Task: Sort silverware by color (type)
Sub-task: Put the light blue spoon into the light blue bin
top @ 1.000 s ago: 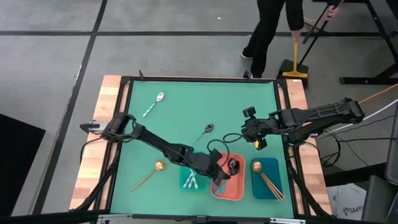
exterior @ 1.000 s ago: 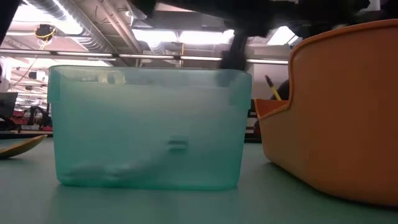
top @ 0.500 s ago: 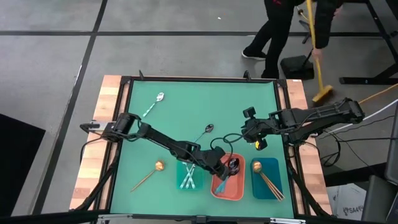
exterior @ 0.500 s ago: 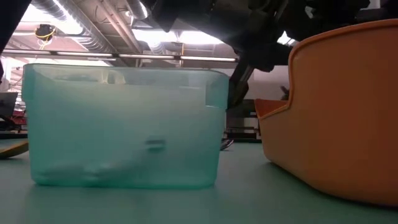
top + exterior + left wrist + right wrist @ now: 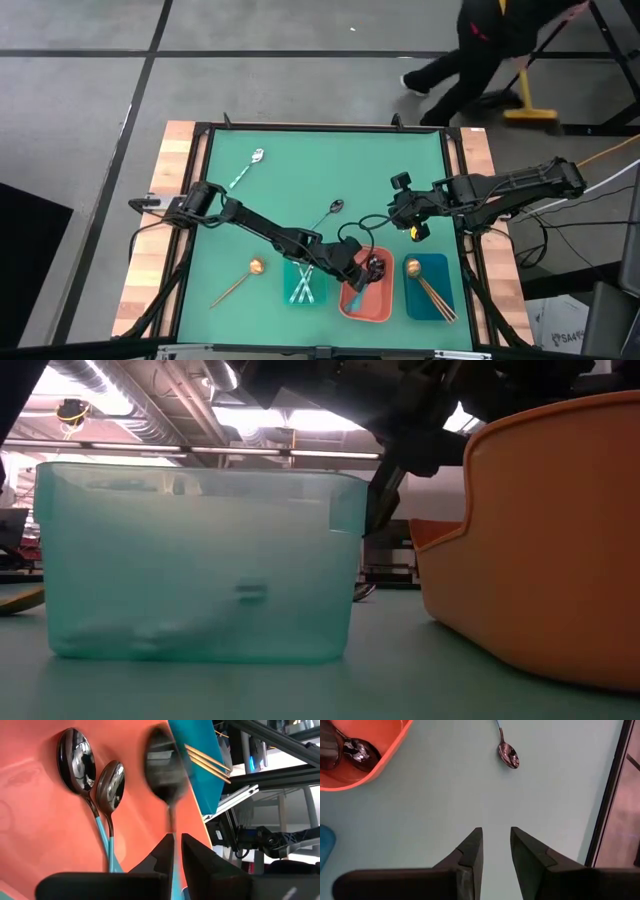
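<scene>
Dark spoon point(image 5: 162, 767) sits blurred just ahead of the left gripper point(image 5: 176, 845) tips, over the coral tray point(image 5: 30, 825) beside two dark spoons point(image 5: 92, 775) already there. The jaws are parted a crack with its handle in the gap, so I read this as a drop mid-release, sorted by colour. Right gripper point(image 5: 496, 842) idles empty, jaws apart, above bare mat; ahead of it lies another dark spoon point(image 5: 509, 755), likely the next pick.

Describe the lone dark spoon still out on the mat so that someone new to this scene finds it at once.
Start from the green mat and find the coral tray at its near edge. Just beyond that tray, toward the mat's centre, lies the dark spoon, alone on bare mat. Its glossy dark bowl and bluish handle set it apart from the silver spoon farther back and the gold spoon to the left.
</scene>
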